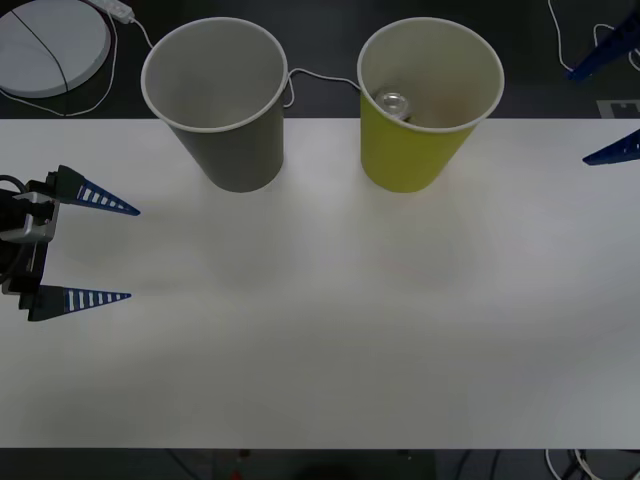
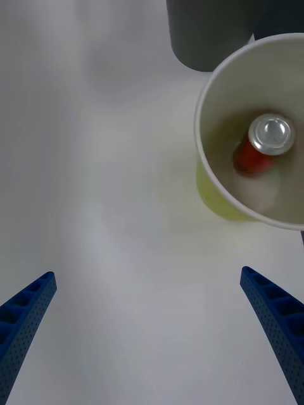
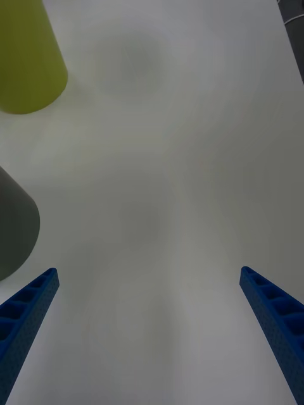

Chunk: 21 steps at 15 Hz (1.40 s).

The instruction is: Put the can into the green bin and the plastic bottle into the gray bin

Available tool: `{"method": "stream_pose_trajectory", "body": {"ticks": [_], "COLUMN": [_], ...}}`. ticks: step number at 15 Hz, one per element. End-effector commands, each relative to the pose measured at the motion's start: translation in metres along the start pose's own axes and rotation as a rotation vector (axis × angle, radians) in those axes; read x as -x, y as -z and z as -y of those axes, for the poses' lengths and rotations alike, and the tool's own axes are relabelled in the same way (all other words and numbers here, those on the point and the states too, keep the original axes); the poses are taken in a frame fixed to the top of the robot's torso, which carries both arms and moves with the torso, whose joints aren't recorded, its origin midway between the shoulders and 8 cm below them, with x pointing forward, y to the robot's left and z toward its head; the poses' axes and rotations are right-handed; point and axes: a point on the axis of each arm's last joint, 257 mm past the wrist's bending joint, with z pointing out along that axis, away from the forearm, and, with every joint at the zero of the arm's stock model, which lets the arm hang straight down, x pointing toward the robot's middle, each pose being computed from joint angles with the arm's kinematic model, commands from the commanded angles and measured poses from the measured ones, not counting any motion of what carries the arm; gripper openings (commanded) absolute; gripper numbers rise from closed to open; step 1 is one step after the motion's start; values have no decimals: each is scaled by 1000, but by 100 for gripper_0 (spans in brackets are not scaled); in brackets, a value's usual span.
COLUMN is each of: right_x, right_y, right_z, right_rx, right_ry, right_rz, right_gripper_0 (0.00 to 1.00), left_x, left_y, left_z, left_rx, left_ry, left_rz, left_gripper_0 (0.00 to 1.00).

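Front view: your white table (image 1: 320,330) carries the gray paper-cup-shaped bin (image 1: 225,140) beside the yellow-green cup-shaped bin (image 1: 415,150). Left gripper (image 1: 125,253) waits at the table's left edge, fingers spread. Right wrist view: the red-orange, silver-topped can (image 2: 261,147) lies inside the green bin (image 2: 218,196); right gripper (image 2: 149,310) hovers, fingers apart. Left wrist view: both bins stand ahead.

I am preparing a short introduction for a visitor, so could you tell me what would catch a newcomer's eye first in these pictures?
The two big cup-shaped bins at the table's far edge stand out: the gray bin on the left and the green bin on the right. The can already lies inside the green bin, silver top up. The left hand is open over the table's left edge, and the right hand is open at the right edge.
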Motion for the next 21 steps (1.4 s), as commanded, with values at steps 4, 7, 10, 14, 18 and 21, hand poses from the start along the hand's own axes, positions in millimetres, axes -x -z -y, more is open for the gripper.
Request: {"method": "stream_pose_trajectory", "body": {"ticks": [4,7,10,14,18,21], "right_x": [-27,-40,-54,-73,-87,-99], "right_y": [-13,-22,-30,-41,-57,-64], "right_z": [-33,-46,-58,-70,-76,-80], "right_rx": [16,21,21,13,-19,-27], "right_ry": [96,132,166,173,149,133], "right_rz": [106,161,186,175,164,155], "right_gripper_0": [100,100,100,100,100,100], "left_x": [0,0,0,0,0,0], "left_y": [0,0,0,0,0,0], "left_z": [0,0,0,0,0,0], "left_rx": [0,0,0,0,0,0], "left_ry": [0,0,0,0,0,0], "left_rz": [0,0,0,0,0,0], "left_gripper_0": [100,100,100,100,100,100]}}
